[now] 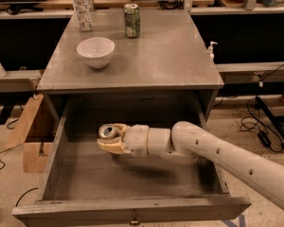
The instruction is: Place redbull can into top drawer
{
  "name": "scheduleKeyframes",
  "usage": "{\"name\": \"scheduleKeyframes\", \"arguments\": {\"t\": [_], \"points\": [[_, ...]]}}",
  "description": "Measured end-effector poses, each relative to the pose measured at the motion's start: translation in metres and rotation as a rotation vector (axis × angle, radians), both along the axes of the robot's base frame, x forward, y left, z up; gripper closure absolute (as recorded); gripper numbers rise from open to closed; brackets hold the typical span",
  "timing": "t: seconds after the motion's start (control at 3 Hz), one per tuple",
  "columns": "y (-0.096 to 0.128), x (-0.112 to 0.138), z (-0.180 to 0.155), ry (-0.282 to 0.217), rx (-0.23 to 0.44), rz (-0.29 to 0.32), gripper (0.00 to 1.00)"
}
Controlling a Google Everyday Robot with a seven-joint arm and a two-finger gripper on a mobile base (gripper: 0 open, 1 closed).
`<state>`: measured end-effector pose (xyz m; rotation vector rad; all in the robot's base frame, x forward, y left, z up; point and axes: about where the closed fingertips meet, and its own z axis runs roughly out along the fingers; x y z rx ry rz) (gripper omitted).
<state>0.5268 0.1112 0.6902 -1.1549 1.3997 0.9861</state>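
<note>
The top drawer is pulled wide open below the grey table top, with a small metal knob on its front panel. My white arm reaches in from the lower right. My gripper is inside the open drawer, left of centre, opening around the redbull can. Only the can's shiny pull-tab top and a bit of its lower body show; the rest is hidden by the fingers. The can is upright, low over the drawer floor; I cannot tell whether it touches the floor.
On the table top stand a white bowl, a green can and a clear plastic bottle. A wooden board leans at the drawer's left side. Cables lie on the floor at the right.
</note>
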Motion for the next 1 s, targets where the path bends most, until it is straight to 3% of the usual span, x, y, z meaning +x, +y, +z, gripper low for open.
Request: {"name": "scheduleKeyframes", "arguments": {"t": [0.67, 1.0], "points": [[0.0033, -0.0014, 0.0005, 0.000, 0.001, 0.006, 0.28], [0.0060, -0.0026, 0.0011, -0.001, 0.002, 0.012, 0.00]]}}
